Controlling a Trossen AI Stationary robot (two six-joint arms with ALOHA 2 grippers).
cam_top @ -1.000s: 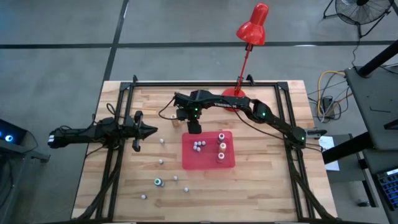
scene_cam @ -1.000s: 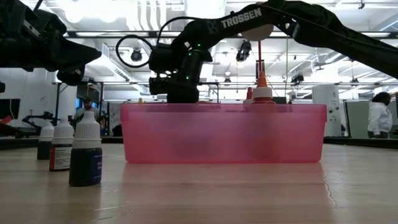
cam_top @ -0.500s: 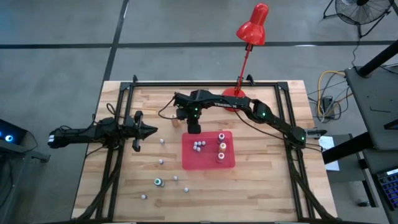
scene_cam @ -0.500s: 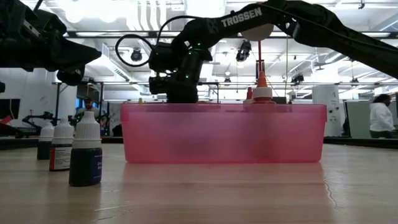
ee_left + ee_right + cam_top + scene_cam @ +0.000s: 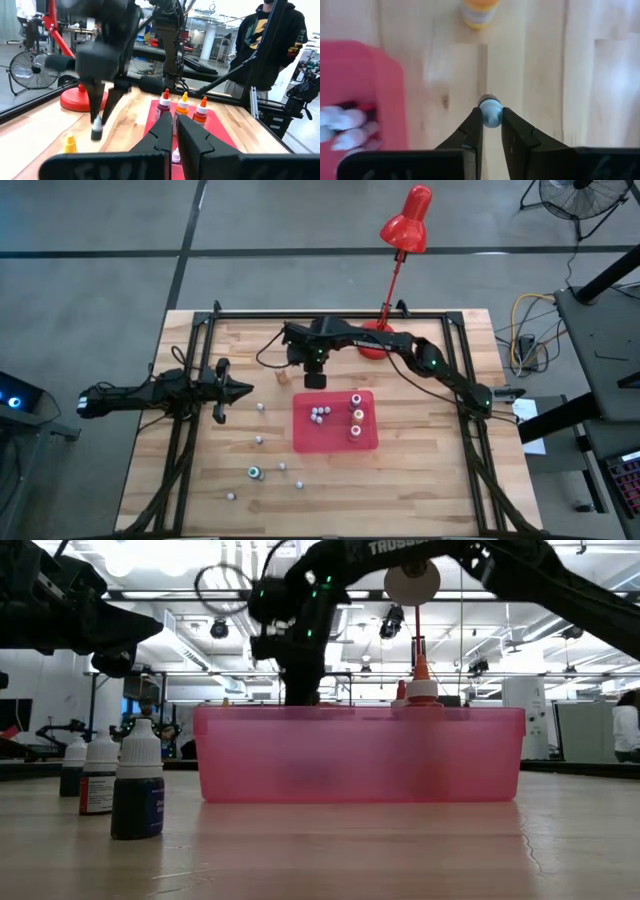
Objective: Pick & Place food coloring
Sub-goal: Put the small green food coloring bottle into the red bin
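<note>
right gripper [image 5: 491, 120] is pinched on a tiny pale-capped food coloring bottle [image 5: 490, 110], held up just behind the red tray [image 5: 335, 442]; left gripper [image 5: 243, 390], fingers nearly together and empty, waits off the tray's left side

Wooden slat tabletop [image 5: 420, 470] carries red tray [image 5: 334, 442], red lamp base [image 5: 374, 340], scattered loose food coloring bottles [image 5: 258, 440] left of tray.
</note>
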